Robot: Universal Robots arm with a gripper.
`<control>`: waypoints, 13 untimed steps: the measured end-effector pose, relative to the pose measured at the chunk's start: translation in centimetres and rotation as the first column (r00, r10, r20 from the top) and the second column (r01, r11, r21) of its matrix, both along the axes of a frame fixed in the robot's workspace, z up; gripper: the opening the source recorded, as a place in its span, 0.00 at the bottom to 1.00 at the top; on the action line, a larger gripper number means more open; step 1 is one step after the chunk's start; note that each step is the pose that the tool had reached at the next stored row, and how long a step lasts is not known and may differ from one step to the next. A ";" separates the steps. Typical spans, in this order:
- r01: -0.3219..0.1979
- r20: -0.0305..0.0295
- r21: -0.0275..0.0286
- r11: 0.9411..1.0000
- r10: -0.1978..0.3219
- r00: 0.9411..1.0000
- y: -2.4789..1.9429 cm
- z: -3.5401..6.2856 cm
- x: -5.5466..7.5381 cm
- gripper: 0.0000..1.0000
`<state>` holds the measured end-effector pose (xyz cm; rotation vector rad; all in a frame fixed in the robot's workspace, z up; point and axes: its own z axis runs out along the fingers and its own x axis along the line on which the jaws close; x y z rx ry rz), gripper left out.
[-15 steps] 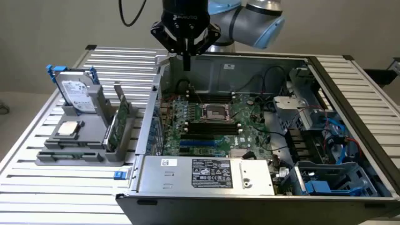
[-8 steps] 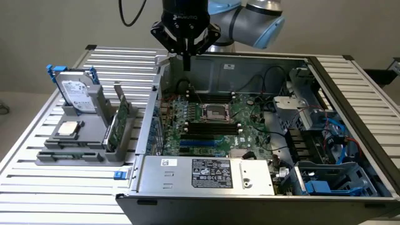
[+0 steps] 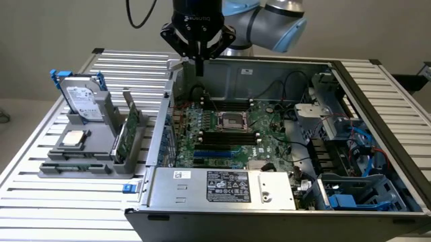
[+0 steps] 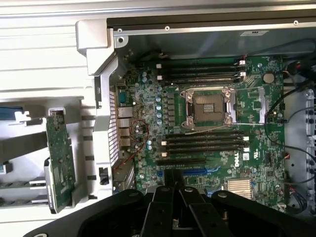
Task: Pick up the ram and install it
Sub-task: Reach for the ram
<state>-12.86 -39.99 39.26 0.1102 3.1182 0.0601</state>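
Closest to the front edge of the counter is the open computer case with its power supply. Toward the counter's edge at the exterior view's left sits the grey holder. I reckon the ram is the thin greenish strip lying low in the holder's front slot, though it's hard to be sure. Behind it in the same holder are the upright expansion card and the hard drive, so don't mix those up. Further in, the motherboard has its black memory slots bare, so nothing is installed yet. The gripper hangs above the motherboard, pinched fully shut with nothing in it, well apart from the holder. For the pick, I'd say the thing to get right is lining the fingers up across the stick's thin faces and gripping around the middle of its length so it doesn't tip. The jaws need opening before going down. It should come straight down too, since the card stands just beside and would be easy to clip.
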 end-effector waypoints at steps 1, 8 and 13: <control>0.000 0.000 0.000 1.000 0.000 1.000 -0.06 -0.01 -0.5 0.11; 0.000 0.000 0.000 1.000 0.000 1.000 -0.46 -0.12 -3.6 0.11; 0.000 0.000 0.000 1.000 0.000 1.000 -0.82 -0.29 -5.9 0.11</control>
